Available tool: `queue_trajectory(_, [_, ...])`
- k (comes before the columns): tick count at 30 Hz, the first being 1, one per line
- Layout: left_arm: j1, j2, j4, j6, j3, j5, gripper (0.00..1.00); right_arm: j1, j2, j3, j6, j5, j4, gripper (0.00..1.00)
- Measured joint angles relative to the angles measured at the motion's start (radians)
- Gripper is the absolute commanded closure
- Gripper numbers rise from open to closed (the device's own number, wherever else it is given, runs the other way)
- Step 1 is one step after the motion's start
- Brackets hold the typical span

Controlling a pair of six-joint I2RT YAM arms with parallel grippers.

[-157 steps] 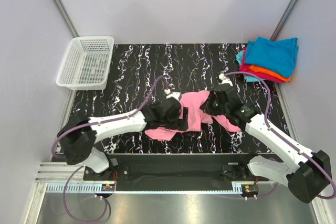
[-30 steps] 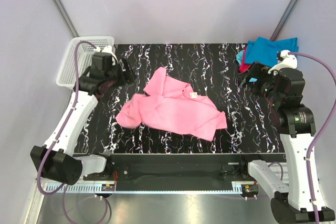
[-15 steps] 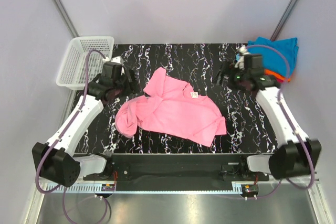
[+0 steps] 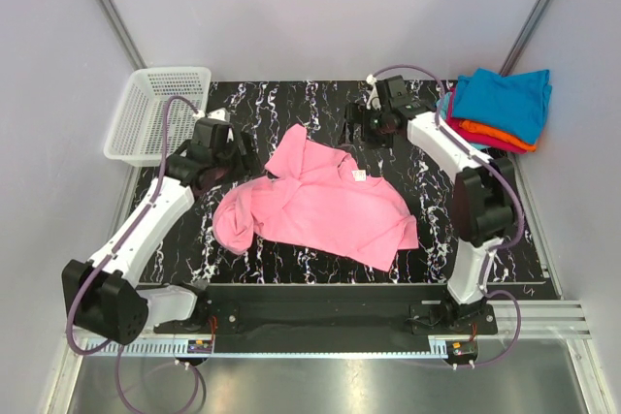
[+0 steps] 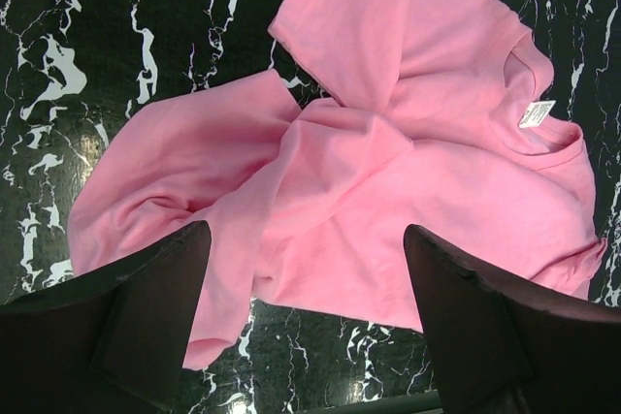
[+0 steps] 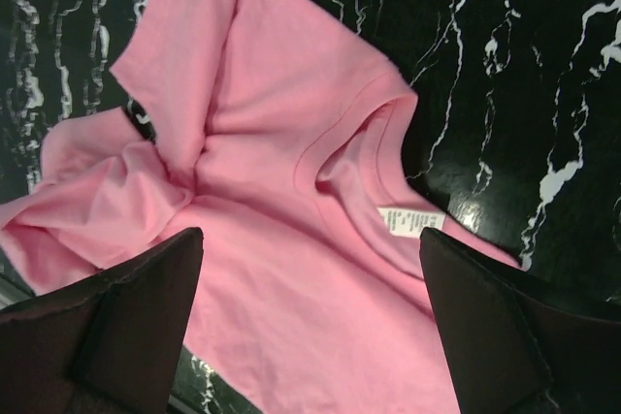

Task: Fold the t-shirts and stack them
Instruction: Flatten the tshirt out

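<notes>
Top external: one pink t-shirt (image 4: pixel 320 206), one stack (image 4: pixel 500 104).

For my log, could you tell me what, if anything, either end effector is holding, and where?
Nothing: left end effector and right end effector are both open above the pink t-shirt.

Showing as a black table (image 4: pixel 320 109) veined in white; bearing a pink shirt (image 4: pixel 320 210) at the middle, lying rumpled and only partly spread, label (image 4: pixel 357 176) facing up at the neck, left side bunching into folds; holding a white basket (image 4: pixel 160 115) at the far left corner, seeming to reach past the edge; carrying a stack (image 4: pixel 500 109) of folded shirts at the far right corner, teal sitting on top, orange and magenta peeking out beneath; keeping shirt, basket and stack well apart.
</notes>
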Motion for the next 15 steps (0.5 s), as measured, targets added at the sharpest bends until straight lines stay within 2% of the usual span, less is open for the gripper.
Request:
queue_trajectory(10, [0.000,-0.074,-0.004,0.000,-0.018,0.014,0.14,-0.002,0.302,0.153,-0.077,0.024,-0.013,0.00])
queue_trajectory(13, [-0.001,-0.076,-0.010,0.001,-0.018,0.023,0.14,-0.002,0.356,0.191,-0.089,0.016,-0.034,0.04])
queue_trajectory(15, [-0.001,-0.076,-0.014,0.002,-0.018,0.024,0.14,-0.002,0.360,0.212,-0.092,0.009,-0.034,0.11])
